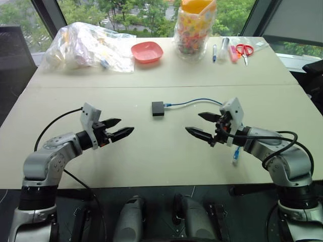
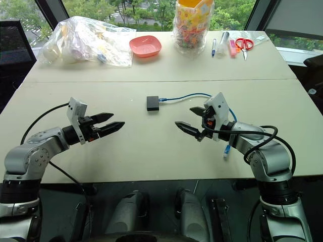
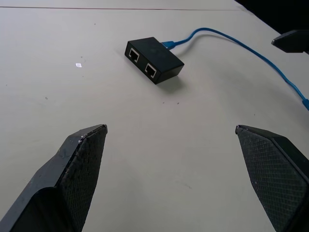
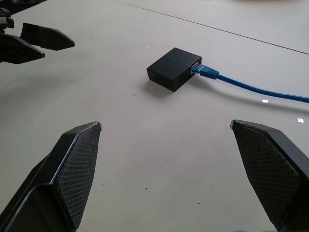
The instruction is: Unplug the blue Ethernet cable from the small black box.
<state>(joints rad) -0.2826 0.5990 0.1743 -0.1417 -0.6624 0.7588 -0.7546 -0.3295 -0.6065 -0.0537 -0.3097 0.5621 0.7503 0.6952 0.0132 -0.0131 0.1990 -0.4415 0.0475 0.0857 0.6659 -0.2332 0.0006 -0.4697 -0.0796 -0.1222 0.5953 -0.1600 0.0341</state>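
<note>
The box (image 1: 158,108) is seen lying flat near the middle of the worktop (image 1: 151,156), with the cable (image 1: 194,102) plugged into its side facing the robot's right. From the plug the cable is led in a loose curve toward the right arm, and its free end is seen lying on the worktop short of its near edge. Two empty ports are shown on the box's opposite side in the left wrist view. The left tool (image 1: 120,128) and the right tool (image 1: 202,126) are held above the worktop, pointed toward each other, each with its fingers spread wide apart and nothing between them. Both are kept well apart from the box, which lies between and beyond them.
</note>
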